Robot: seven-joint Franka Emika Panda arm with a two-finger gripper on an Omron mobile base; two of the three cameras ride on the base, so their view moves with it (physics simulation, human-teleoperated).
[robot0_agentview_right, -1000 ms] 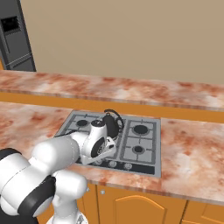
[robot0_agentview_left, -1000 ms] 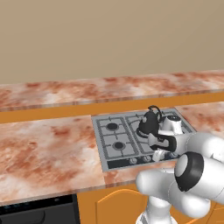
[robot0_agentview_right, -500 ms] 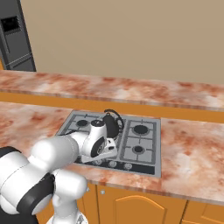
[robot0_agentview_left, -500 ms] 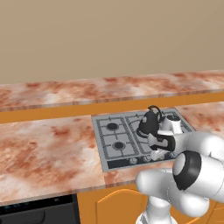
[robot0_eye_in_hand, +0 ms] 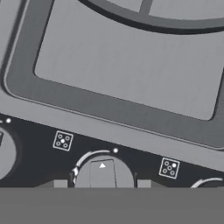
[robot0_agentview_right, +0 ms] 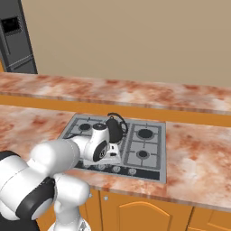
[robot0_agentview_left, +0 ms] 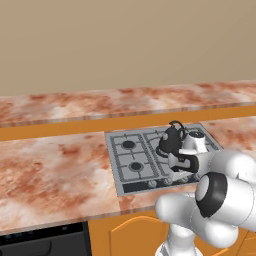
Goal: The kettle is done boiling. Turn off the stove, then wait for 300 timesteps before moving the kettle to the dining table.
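We have the gripper (robot0_eye_in_hand: 101,183) down at the near edge of the stove (robot0_agentview_left: 130,167), over the dark knob strip (robot0_eye_in_hand: 39,144). In the hand view its two fingertips (robot0_eye_in_hand: 60,183) stand either side of one round knob (robot0_eye_in_hand: 103,174), whose small white pointer sits toward the far side. The tips look just beside the knob, but we cannot tell whether they press on it or stand a little off, so we cannot say if the knob is grasped.

The kettle (robot0_agentview_left: 171,139) sits on the stove's middle burner, just beyond our hand in the left base view; in the right base view the kettle (robot0_agentview_right: 114,128) rises right behind the wrist. The dining table (robot0_agentview_right: 113,94) runs along the far side, well apart from the kettle.

The risks, as we judge them:
- If the tips are loose, a twist would slip round the knob and the burner would stay on.
- We cannot tell from these views which burner this knob serves. A wrong knob leaves the kettle's burner lit.
- A neighbouring knob (robot0_eye_in_hand: 4,151) lies close to the left in the hand view, and a sideways drift could nudge it.
- The wrist is near the kettle's handle, so lifting away carelessly could knock or tip it.
- Moving the kettle before the wait is over would break the order.
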